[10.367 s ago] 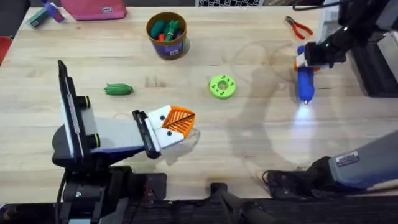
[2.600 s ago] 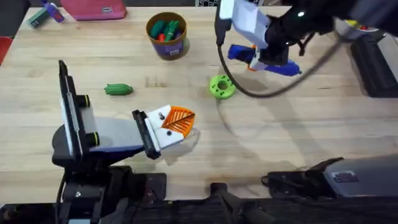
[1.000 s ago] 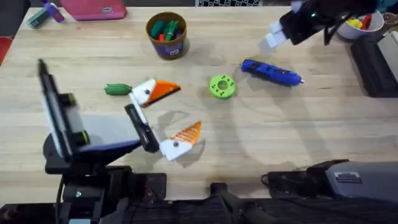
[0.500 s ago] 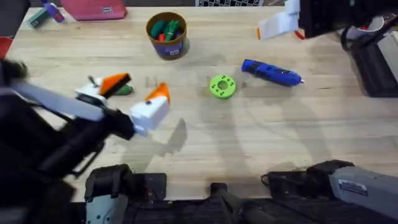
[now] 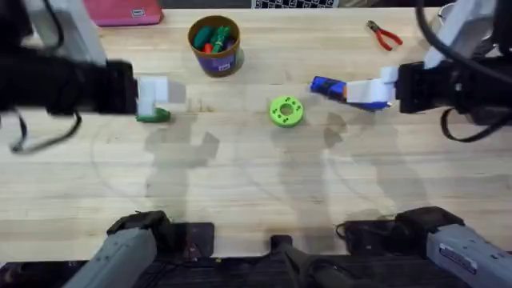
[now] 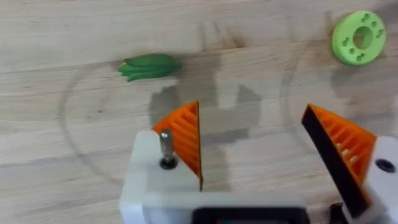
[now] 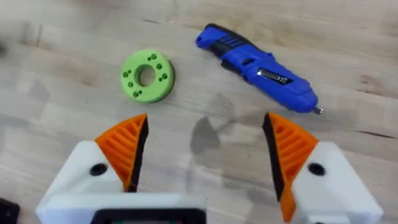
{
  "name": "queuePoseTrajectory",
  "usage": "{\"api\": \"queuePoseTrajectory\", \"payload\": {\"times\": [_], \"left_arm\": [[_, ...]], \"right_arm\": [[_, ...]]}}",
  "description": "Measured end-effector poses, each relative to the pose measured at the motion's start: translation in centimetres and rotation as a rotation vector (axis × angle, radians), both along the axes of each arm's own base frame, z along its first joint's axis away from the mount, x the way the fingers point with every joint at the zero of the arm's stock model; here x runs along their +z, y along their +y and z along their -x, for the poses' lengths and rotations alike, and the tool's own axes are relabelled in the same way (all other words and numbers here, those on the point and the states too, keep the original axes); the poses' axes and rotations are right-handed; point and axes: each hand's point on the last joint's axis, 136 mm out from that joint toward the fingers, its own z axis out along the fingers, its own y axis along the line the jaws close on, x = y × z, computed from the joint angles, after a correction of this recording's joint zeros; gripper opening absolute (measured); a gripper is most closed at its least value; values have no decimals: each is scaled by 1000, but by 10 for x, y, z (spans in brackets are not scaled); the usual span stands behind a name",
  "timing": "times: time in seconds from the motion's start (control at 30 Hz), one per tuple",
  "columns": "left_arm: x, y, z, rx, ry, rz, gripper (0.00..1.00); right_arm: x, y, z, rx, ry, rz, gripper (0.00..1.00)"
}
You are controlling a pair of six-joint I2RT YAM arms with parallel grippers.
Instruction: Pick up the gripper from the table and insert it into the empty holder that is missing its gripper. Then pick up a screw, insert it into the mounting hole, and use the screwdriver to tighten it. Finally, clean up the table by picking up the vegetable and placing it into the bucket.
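From above, your left arm crosses the far left of the table as a dark blur, and its white gripper (image 5: pixel 160 92) covers part of the vegetable (image 5: pixel 154 116), so only a green sliver shows there. The left wrist view shows the vegetable (image 6: pixel 149 65) whole, lying flat on bare wood ahead of the fingers (image 6: pixel 183 140), which stand wide apart and hold nothing. The lime green disc (image 6: pixel 359 37) sits near that view's corner.

Your right gripper (image 5: pixel 376 90) hangs over the screwdriver (image 5: pixel 326 85) and hides part of it from above; the blue left end, lower edge and tip still show. The right wrist view shows the screwdriver (image 7: pixel 258 68) complete, lying on the table just beside the disc (image 7: pixel 147 76). Those fingers (image 7: pixel 127 149) are also spread wide, with nothing between them.

The bucket (image 5: pixel 215 46) stands near the table's far edge, with green and red pieces inside. Red-handled pliers (image 5: pixel 385 35) lie at the far right. A pink pouch (image 5: pixel 120 11) is cut off at the far left edge. The table's (image 5: pixel 256 184) middle and near side are open wood.
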Motion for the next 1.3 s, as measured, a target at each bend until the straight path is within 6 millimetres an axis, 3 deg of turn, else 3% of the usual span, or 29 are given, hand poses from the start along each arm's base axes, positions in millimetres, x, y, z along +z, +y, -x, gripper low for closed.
{"api": "queuePoseTrajectory", "payload": {"times": [0.2,0.4,1.0,1.13,1.3], "left_arm": [[-15,16,-24,-4,135,-44,985],[-40,23,-29,-4,243,-63,985],[-42,32,-32,116,259,-69,985],[-43,45,-28,374,292,-39,985],[-44,71,-16,852,305,-15,987]], "right_arm": [[7,-7,0,-29,-28,-6,994],[6,-7,0,-29,-28,-6,994],[6,-7,1,-29,-26,-6,994],[6,-7,1,-30,-26,-6,994],[6,-7,1,-29,-26,-5,993]]}}
